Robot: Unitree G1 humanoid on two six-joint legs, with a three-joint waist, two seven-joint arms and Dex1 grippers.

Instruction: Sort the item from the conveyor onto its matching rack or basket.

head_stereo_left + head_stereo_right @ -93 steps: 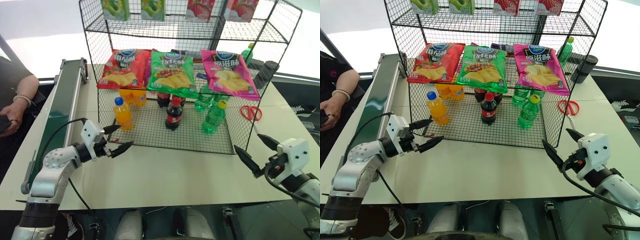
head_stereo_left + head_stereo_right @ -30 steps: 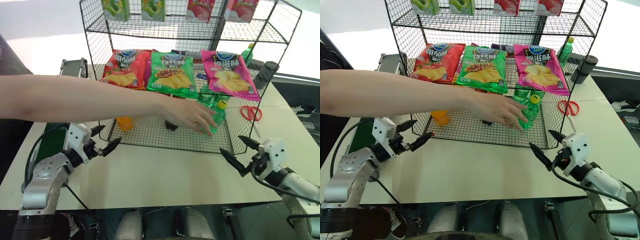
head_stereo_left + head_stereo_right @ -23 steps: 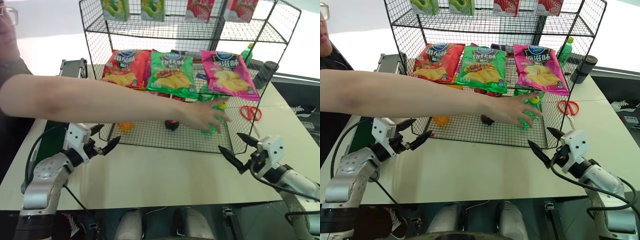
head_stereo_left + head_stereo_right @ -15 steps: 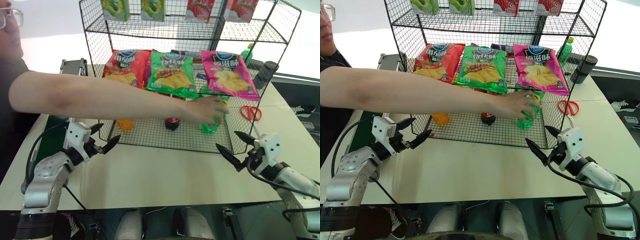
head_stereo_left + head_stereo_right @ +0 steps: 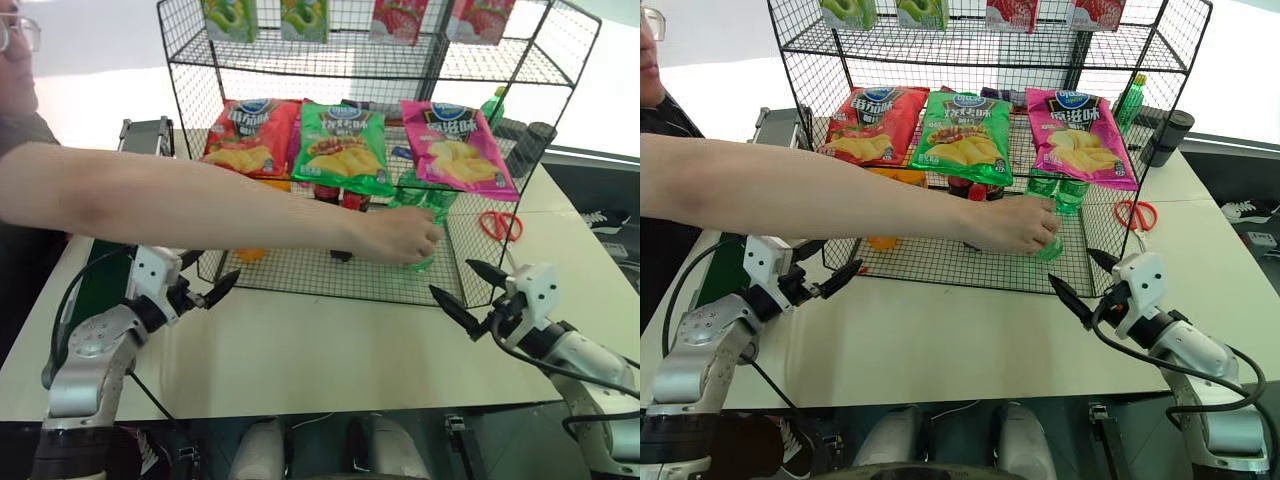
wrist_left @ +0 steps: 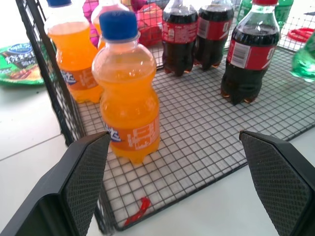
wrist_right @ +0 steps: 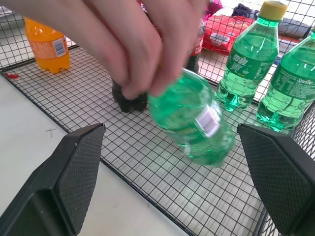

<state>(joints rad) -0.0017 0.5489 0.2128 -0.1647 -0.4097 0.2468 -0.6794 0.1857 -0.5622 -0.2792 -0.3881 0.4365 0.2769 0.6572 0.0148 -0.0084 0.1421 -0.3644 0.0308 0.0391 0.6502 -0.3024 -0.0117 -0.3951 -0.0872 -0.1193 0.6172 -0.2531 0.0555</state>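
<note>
A person's hand (image 5: 398, 234) reaches from the left into the bottom tier of the black wire rack (image 5: 300, 275) and grips the item, a clear-green bottle (image 7: 192, 118), tilted off the mesh floor. Its cap is hidden by the hand. The dark green conveyor (image 5: 100, 285) runs along the table's left side, partly behind the person's arm. My left gripper (image 5: 215, 268) is open and empty just outside the rack's front left corner. My right gripper (image 5: 450, 278) is open and empty at the front right corner, pointing at the held bottle.
Orange soda bottles (image 6: 127, 83) and cola bottles (image 6: 246, 54) stand on the bottom tier, with two more green bottles (image 7: 246, 59) behind. Chip bags (image 5: 345, 145) hang from the tier above. Red scissors (image 5: 502, 222) and a dark cup (image 5: 535, 145) lie beyond the rack's right side.
The person's hand has closed on the green bottle, tipped it over and drawn it slightly left and toward the rack's front. Both grippers have shifted a little.
</note>
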